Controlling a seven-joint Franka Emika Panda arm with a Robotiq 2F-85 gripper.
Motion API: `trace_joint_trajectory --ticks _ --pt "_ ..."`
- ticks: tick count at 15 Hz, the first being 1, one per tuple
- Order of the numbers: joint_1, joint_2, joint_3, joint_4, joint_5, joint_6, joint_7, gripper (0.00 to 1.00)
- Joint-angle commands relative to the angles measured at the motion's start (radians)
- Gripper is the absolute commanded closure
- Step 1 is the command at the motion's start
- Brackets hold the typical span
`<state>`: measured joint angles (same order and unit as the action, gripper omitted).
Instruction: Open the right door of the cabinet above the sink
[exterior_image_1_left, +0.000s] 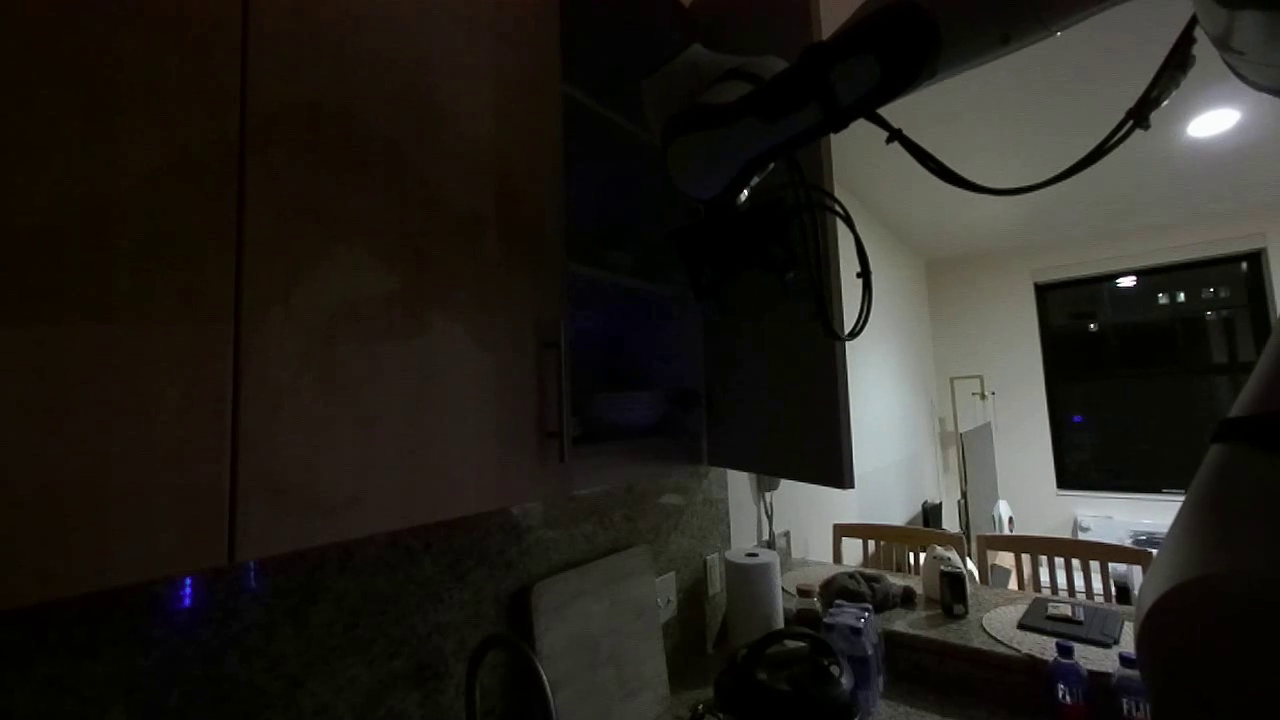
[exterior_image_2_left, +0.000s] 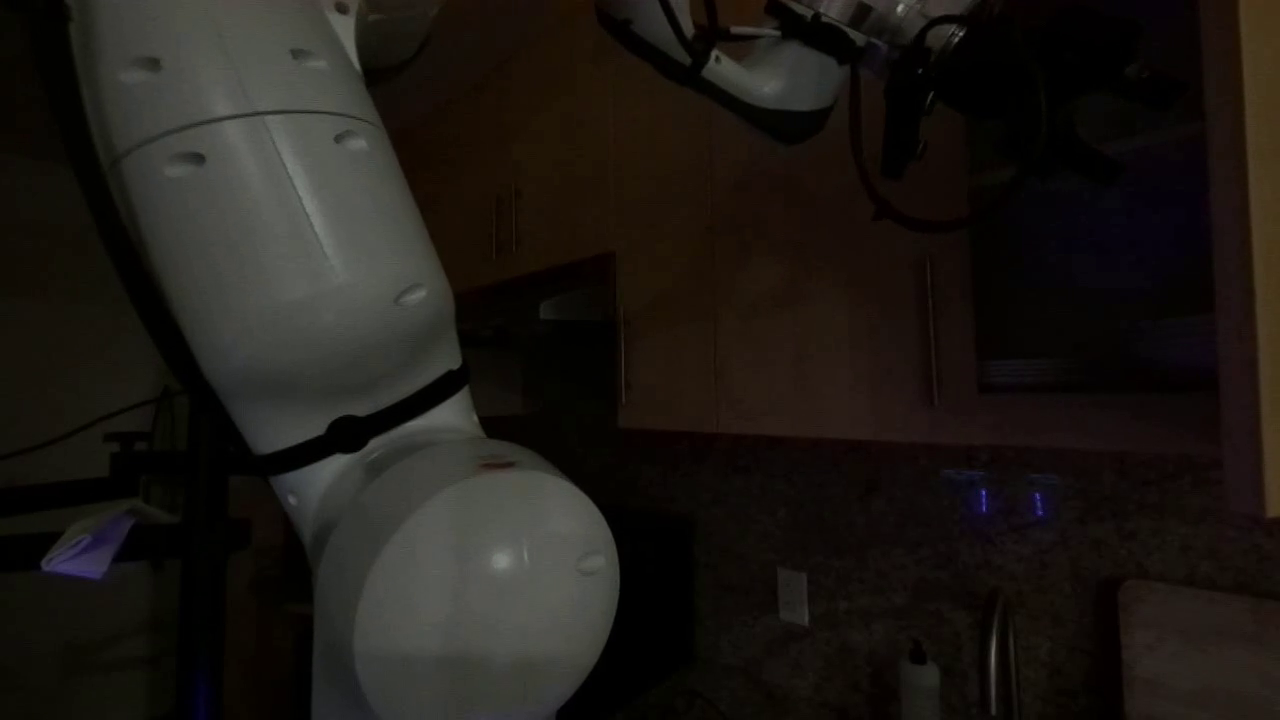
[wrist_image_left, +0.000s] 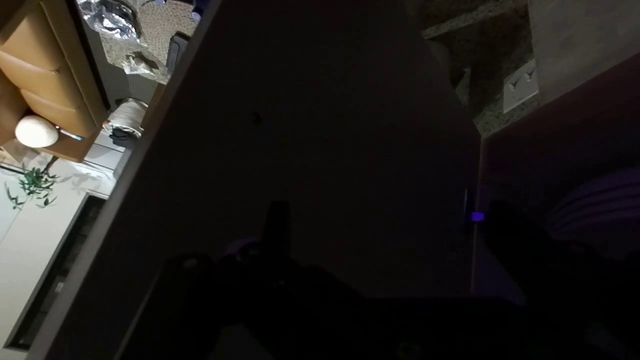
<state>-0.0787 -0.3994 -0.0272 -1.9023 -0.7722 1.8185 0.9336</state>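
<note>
Right door (exterior_image_1_left: 778, 415) of cabinet (exterior_image_1_left: 460, 350) is swung wide; gripper (wrist_image_left: 387, 206), dimly seen, appears spread. Opening is judged nearly complete; careful withdrawal is advised next.

Window (exterior_image_1_left: 1155, 375), dark-paned: in an exterior view, right of the pincer (wrist_image_left: 386, 207). Ceiling light (exterior_image_1_left: 1213, 122), lit: same side, higher. Wall (exterior_image_1_left: 885, 400), white: same side. Chairs (exterior_image_1_left: 1065, 546), two, wooden: below and right of it, beyond the worktop (exterior_image_1_left: 905, 625). Backsplash (exterior_image_2_left: 880, 540), stone, dim: below it, both exterior views. Sofa (wrist_image_left: 60, 80), tan, and plant (wrist_image_left: 36, 182): left of it, wrist view.
</note>
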Motion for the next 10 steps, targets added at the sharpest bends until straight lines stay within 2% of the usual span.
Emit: trace_joint_trajectory --ticks 1,10 --pt "-0.019 -0.039 -0.023 -0.042 0.0 0.078 -0.08 0.0" --pt "-0.056 -0.047 -0.076 -0.047 0.021 0.204 -0.193 0.0"
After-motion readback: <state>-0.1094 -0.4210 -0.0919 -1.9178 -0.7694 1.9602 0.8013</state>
